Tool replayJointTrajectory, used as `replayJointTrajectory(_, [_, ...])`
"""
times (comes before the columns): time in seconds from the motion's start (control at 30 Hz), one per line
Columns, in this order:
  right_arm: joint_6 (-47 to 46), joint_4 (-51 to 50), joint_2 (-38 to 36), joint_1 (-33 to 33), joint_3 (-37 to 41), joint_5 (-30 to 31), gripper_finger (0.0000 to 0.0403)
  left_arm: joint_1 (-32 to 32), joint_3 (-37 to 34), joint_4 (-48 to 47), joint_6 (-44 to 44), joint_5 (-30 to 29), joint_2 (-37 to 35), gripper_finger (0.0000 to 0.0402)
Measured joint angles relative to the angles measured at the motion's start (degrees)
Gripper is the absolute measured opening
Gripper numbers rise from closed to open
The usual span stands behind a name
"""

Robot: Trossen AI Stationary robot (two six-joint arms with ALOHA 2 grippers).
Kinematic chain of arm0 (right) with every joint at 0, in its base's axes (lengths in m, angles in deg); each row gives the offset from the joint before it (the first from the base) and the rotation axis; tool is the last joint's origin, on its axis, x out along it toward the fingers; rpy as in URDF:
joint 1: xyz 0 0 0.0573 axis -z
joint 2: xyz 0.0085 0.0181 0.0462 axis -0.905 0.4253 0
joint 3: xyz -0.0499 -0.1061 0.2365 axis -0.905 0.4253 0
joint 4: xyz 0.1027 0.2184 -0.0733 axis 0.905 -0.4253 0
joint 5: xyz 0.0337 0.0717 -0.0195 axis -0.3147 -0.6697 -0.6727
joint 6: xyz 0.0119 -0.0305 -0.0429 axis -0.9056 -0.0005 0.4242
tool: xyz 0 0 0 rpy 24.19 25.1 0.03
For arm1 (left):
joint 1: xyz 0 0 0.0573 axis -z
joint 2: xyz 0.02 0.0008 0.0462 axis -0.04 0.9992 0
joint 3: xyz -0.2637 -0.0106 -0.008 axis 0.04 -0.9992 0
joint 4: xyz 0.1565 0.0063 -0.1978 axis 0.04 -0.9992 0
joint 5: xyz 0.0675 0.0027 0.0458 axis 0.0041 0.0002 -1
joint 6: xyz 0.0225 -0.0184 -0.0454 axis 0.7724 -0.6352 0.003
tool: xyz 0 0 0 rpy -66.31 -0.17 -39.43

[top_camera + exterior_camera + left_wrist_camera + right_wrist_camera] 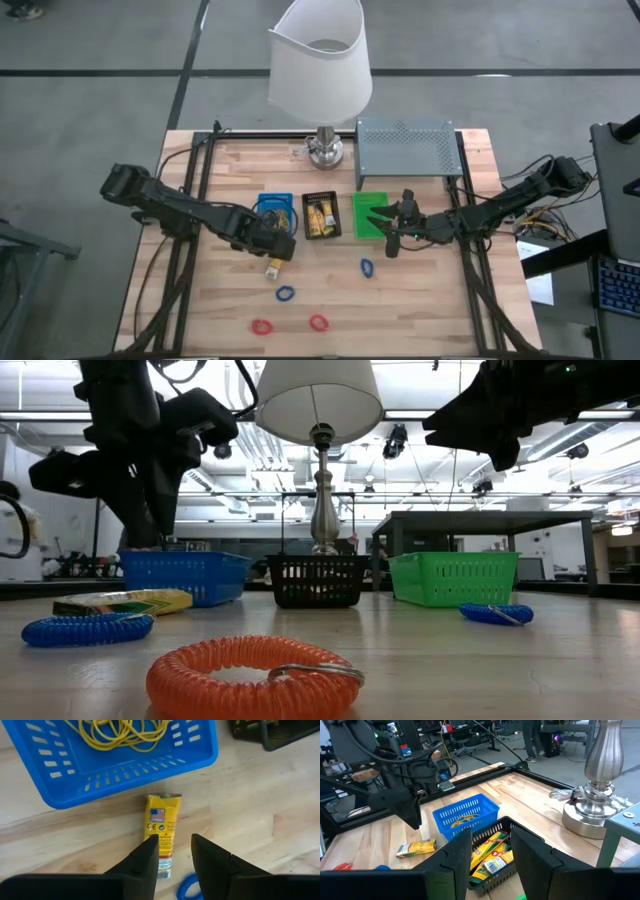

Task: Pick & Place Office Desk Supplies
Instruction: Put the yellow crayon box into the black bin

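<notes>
While the lamp shade hides only floor beyond the counter from above, the left hand sits over a yellow packet just beside the blue tray; the right hand hangs over the green tray. At counter level both hands are cut off above; an orange ring fills the foreground. From the left wrist, fingers stand apart, empty, above the packet, its lower end visible. From the right wrist, fingers stand apart, partly hiding packets in the black tray.
</notes>
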Motion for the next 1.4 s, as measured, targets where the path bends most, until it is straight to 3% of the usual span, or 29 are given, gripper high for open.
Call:
replayJointTrajectory(0.43, [0.0, 0.0, 0.0, 0.0, 0.0, 0.0, 0.0134, 0.0, 0.0, 0.1, -0.2, 0.1, 0.2, 0.0254])
replayJointTrajectory(0.63, [0.0, 0.0, 0.0, 0.0, 0.0, 0.0, 0.0134, 0.1, 0.0, 0.1, 1.9, 0.0, 0.3, 0.0291])
replayJointTrajectory(1.1, [0.0, 0.0, 0.0, 0.0, 0.0, 0.0, 0.0134, 0.5, 0.1, 2.2, 4.2, 7.3, 12.0, 0.0278])
replayJointTrajectory(1.4, [0.0, 0.0, 0.0, 0.0, 0.0, 0.0, 0.0134, 0.4, 0.1, 3.0, 4.2, 9.0, 13.3, 0.0260])
